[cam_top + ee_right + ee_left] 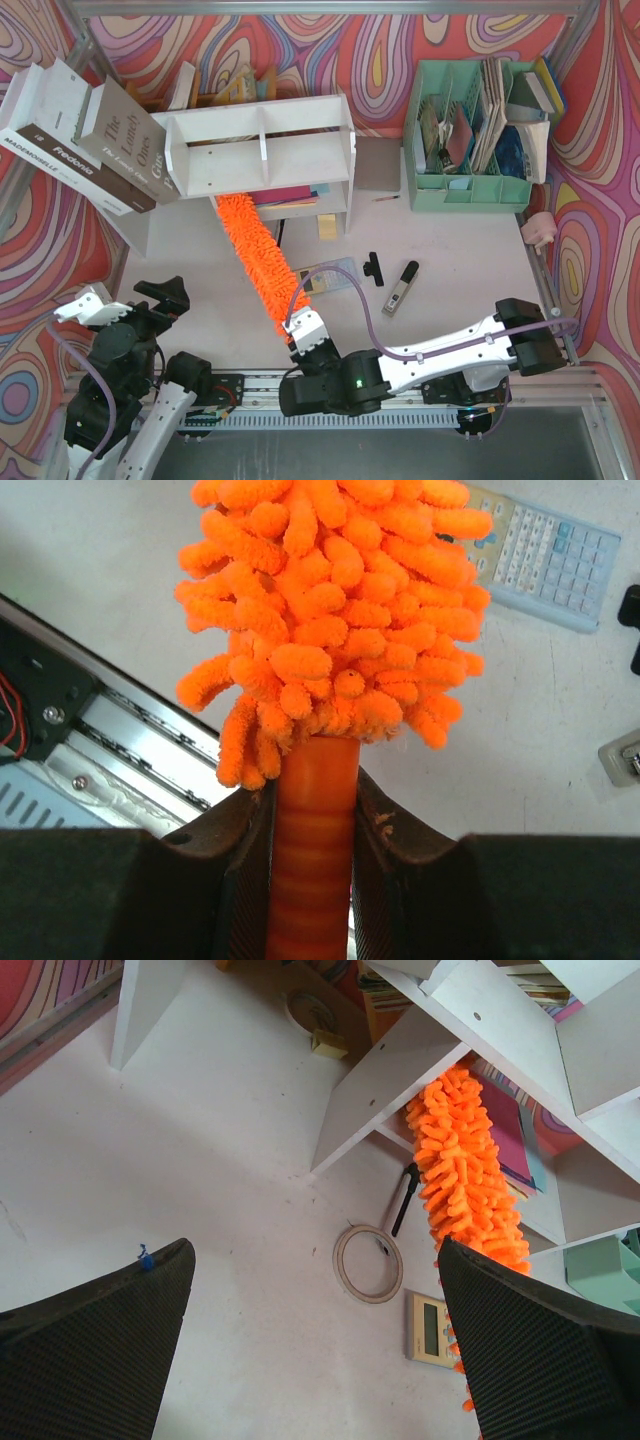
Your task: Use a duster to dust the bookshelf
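Observation:
The white bookshelf [262, 152] stands at the back centre. The orange fluffy duster [255, 255] runs from my right gripper [305, 330] up and left, its far end in the shelf's lower tier. In the right wrist view the duster's head [330, 610] fills the top and the jaws are shut on its orange handle [315, 860]. In the left wrist view the duster [465, 1170] reaches under the shelf board [400, 1070]. My left gripper [165, 295] is open and empty at the near left, its fingertips [90, 1340] wide apart over bare table.
Large books [85, 135] lean at the shelf's left. A mint green organizer [475, 130] stands back right. A calculator [325, 278], a black clip [373, 267], a grey remote-like object [400, 287] and a tape ring [368, 1262] lie on the table.

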